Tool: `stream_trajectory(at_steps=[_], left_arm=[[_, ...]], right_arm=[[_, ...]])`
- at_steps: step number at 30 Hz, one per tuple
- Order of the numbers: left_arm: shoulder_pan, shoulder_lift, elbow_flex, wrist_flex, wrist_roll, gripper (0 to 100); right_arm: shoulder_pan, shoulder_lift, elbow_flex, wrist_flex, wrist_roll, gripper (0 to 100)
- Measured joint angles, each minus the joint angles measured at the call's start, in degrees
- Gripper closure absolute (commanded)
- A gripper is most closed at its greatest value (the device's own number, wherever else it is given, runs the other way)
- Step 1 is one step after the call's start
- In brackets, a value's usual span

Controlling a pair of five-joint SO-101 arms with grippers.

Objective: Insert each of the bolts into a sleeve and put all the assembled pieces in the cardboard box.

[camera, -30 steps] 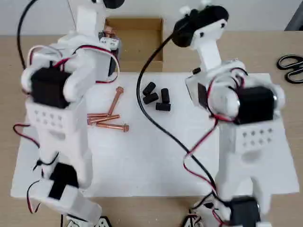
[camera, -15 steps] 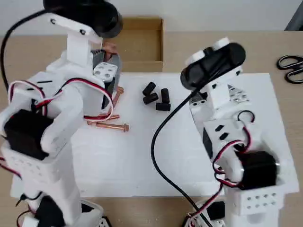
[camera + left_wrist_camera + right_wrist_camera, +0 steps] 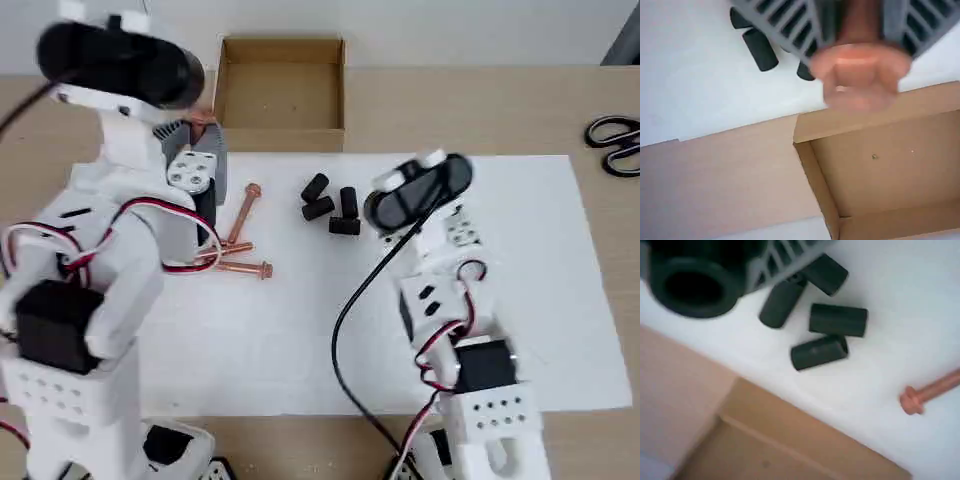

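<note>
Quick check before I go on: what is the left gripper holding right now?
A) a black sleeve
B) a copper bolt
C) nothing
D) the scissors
B: the left wrist view shows the left gripper shut on a copper bolt, its head facing the camera.

Bright, even light falls from above on the white sheet (image 3: 300, 350), which glares pale. The loose sleeves (image 3: 330, 205) and loose bolts (image 3: 240, 266) cast only faint, soft shadows. The cardboard box (image 3: 283, 48) is lightly shaded along its inner walls. A pale highlight sits on the head of the bolt (image 3: 860, 75) clamped in the left gripper (image 3: 860, 25). The bore of the sleeve (image 3: 732, 290) in the right gripper (image 3: 705, 260) lies in deep shadow.
</note>
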Motion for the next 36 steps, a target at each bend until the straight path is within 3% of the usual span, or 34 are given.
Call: stream_trajectory(at_steps=[10, 16, 21, 28, 36], left_arm=[[0.00, -12.48, 34.46, -25.85, 1.49, 100], [0.00, -16.00, 48.44, -39.82, 8.44, 100], [0.97, -17.58, 56.09, -50.73, 9.93, 100], [7.12, -24.88, 63.12, -53.63, 9.93, 100], [7.47, -27.87, 67.34, -56.62, 9.93, 100]], right_arm=[[-5.27, -10.20, 23.38, -21.71, -1.67, 98.9], [-5.45, -15.47, 26.99, -17.76, -13.10, 98.9], [-10.11, -17.58, 27.08, -11.34, -16.62, 98.9], [-15.74, -17.76, 27.43, -8.79, -17.32, 98.9], [-18.73, -17.85, 27.78, -6.33, -18.20, 98.9]])
